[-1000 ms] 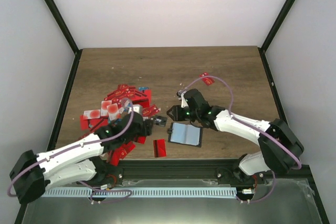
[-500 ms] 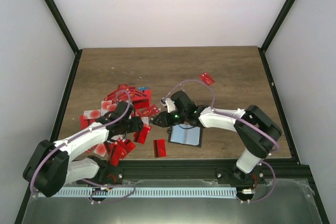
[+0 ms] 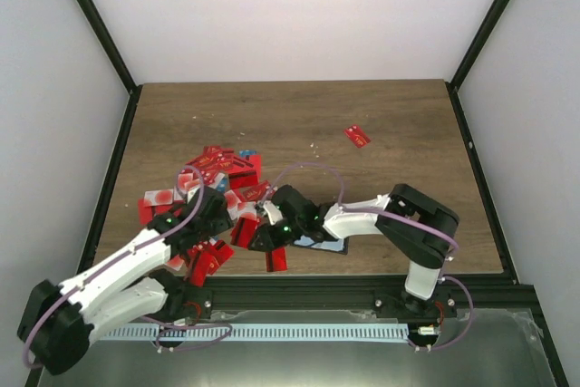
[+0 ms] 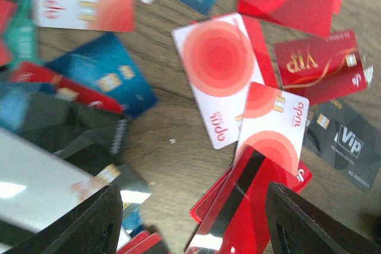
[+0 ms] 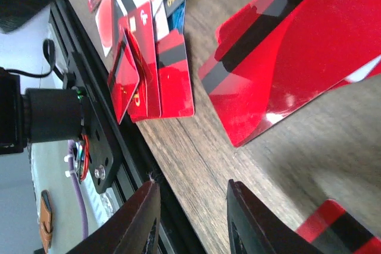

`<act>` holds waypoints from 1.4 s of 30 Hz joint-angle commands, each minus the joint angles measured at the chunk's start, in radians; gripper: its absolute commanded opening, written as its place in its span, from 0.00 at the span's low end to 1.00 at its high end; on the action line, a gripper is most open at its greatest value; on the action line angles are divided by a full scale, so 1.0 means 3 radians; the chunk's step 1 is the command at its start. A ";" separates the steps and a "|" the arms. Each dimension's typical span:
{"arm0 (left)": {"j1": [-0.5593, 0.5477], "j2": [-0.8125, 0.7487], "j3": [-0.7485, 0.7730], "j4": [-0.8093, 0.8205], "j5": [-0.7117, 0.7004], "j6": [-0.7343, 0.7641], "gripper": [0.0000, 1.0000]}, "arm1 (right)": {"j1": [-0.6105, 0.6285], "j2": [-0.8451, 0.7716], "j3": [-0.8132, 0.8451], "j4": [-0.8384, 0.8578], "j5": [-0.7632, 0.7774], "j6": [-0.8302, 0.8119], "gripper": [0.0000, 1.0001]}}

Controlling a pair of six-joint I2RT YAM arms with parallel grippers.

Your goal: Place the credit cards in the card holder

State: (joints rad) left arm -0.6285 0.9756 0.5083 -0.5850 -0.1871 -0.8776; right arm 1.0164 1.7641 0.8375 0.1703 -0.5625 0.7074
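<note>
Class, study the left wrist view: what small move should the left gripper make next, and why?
Probably move the left gripper up and to the left, still open, away from the red black-striped card. Its jaws stand open with nothing in them, though that card lies directly between them.

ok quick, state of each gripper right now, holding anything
left gripper: open, nothing held, above the credit cards
right gripper: open with a narrower gap, nothing held, bare table showing between its jaws
</note>
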 commanded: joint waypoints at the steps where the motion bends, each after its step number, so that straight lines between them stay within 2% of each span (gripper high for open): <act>1: -0.0139 -0.0446 -0.0001 -0.0739 -0.0721 -0.0850 0.69 | 0.0142 0.0125 0.0210 0.0203 -0.0007 -0.0003 0.34; 4: -0.0180 -0.0638 0.0008 -0.0948 -0.0789 -0.1103 0.69 | 0.0226 0.0281 0.0354 0.0244 -0.0077 -0.0054 0.35; 9: -0.0357 -0.0864 0.0228 -0.1667 -0.0973 -0.1540 0.70 | 0.0358 0.0533 0.0601 0.0379 -0.0145 -0.0053 0.38; 16: -0.0399 -0.1039 0.0560 -0.1908 -0.0922 -0.1451 0.70 | 0.0472 0.1050 0.1173 0.0338 -0.0219 -0.0056 0.39; 21: -0.0397 -0.1046 0.0727 -0.1878 -0.0894 -0.1269 0.71 | 0.0523 0.1235 0.1368 0.0247 -0.0190 -0.0081 0.40; 36: -0.0400 -0.1228 0.0696 -0.1677 -0.0873 -0.1042 0.72 | 0.0592 0.1438 0.1571 0.0033 0.0021 -0.0062 0.42; 42: -0.0399 -0.1241 0.0664 -0.1575 -0.0854 -0.0944 0.72 | 0.0641 0.1519 0.1643 0.0081 -0.0130 -0.0031 0.41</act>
State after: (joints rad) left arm -0.7452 0.6106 0.7074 -1.0878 -0.4427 -1.1957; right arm 1.1881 2.1769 1.2953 0.2176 -0.5903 0.6945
